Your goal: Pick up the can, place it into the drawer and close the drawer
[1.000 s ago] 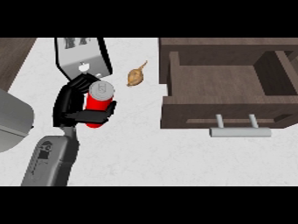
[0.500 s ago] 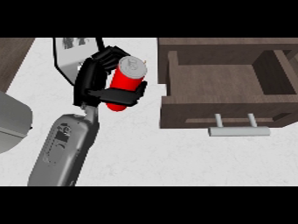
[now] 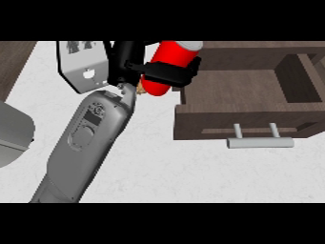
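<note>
From where I stand, the left hand (image 3: pixel 132 61) has its black fingers (image 3: pixel 170 72) curled round the middle of the can (image 3: pixel 170 53). The can hangs in the air above the counter (image 3: pixel 193 176), near its far edge. It is tipped so its pale lid leans toward the far right, and it sits just at the left wall of the open drawer (image 3: pixel 242 116), not yet over the drawer's floor as far as I can judge. The can is a stiff, smooth cylinder, glossy red, and I would guess it is fairly light. It will not give under the fingers, but its slick side could slide, so a hold round the middle looks the sensible one. Laid on its side it would likely roll. The drawer is a box of dark brown boards with a faint grain, and it has a deeper pocket at its right rear. Its handle (image 3: pixel 259 142) is a plain silvery bar on two short posts, easy to push flat-handed. The counter is pale and lightly speckled, like stone. To the left of the hand stands a boxy pale-grey thing (image 3: pixel 84 69) with a dark rim. At the counter's left edge there is a rounded grey bulk (image 3: pixel 3 133). The right hand does not show.
</note>
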You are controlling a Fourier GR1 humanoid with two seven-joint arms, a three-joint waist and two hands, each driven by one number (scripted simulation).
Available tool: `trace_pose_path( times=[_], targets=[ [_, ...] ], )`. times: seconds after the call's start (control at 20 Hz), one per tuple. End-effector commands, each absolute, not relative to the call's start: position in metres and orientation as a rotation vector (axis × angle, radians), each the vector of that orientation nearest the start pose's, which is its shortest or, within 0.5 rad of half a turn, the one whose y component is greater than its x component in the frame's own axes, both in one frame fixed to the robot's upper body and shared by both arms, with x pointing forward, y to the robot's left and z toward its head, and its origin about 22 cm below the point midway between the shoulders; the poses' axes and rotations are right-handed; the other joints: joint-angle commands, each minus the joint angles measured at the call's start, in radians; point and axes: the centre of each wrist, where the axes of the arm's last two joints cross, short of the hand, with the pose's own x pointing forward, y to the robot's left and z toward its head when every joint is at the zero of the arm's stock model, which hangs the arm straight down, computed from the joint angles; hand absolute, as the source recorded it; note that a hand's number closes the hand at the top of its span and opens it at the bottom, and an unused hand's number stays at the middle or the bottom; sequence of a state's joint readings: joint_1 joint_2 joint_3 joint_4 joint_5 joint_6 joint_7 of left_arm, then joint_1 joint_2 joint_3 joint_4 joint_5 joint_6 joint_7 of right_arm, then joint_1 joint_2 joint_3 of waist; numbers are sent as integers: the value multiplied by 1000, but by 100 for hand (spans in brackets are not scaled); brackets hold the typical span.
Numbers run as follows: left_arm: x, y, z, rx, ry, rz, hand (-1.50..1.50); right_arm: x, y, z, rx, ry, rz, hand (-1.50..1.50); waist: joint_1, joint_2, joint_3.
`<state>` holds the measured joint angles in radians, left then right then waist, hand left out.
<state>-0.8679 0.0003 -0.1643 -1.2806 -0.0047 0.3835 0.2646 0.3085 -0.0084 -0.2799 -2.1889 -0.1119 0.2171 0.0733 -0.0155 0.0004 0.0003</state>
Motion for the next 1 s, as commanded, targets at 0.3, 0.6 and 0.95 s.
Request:
trace_pose_path(
  times=[0.3,0.6,0.95],
  targets=[
    [386,19,228,-42,-1798,-168,150,142,-287,113,-188,-1825,-23,-150,-6,1,0],
    [399,-5,238,3,-1792,-195,150,135,-324,108,-160,-1830,-8,-150,-23,3,1],
    [415,-16,242,38,-1772,-235,150,155,-306,100,-174,-1844,-21,-150,-33,8,1]
  ],
)
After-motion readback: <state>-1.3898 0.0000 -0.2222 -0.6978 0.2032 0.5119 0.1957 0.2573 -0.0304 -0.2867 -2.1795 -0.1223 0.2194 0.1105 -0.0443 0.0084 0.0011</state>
